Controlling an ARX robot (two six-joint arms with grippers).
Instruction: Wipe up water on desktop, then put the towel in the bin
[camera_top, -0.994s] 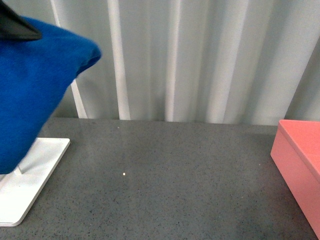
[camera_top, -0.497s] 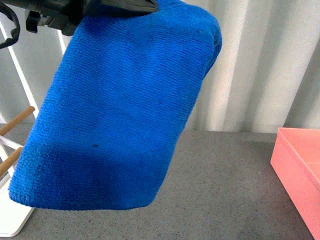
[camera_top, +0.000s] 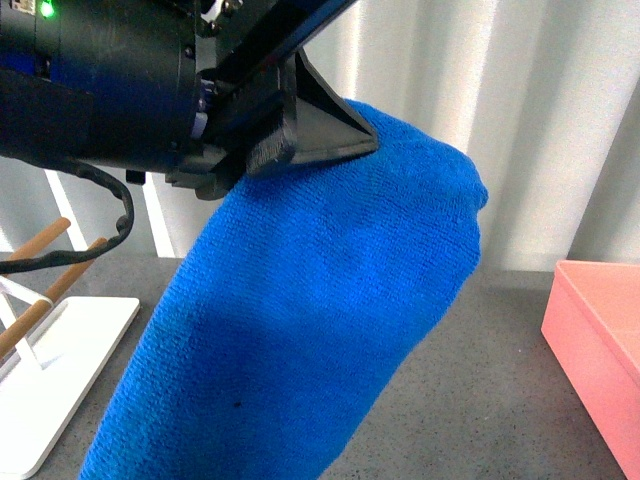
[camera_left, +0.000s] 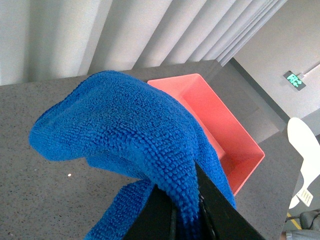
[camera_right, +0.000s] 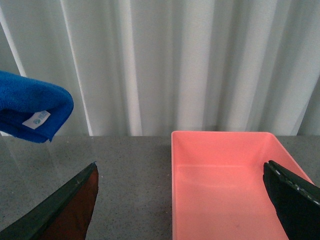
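My left gripper (camera_top: 300, 125) is shut on the bright blue towel (camera_top: 310, 330) and holds it in the air above the dark grey desktop (camera_top: 500, 400); the cloth hangs down in front of the camera. In the left wrist view the towel (camera_left: 125, 135) is pinched between the black jaws of the gripper (camera_left: 185, 215), with the salmon-pink bin (camera_left: 220, 125) beyond it. The bin (camera_top: 600, 330) stands at the right edge of the front view. My right gripper (camera_right: 182, 195) is open and empty over the near rim of the bin (camera_right: 225, 185); a towel corner (camera_right: 32, 112) shows in that view.
A white rack base (camera_top: 50, 370) with wooden rods (camera_top: 40, 290) stands at the left of the desktop. White curtains (camera_top: 520, 120) hang behind the desk. The inside of the bin shows nothing in it.
My left arm has swung rightward into the front view, carrying the towel from the left edge toward the middle, nearer the bin. The rack's rods have come into sight.
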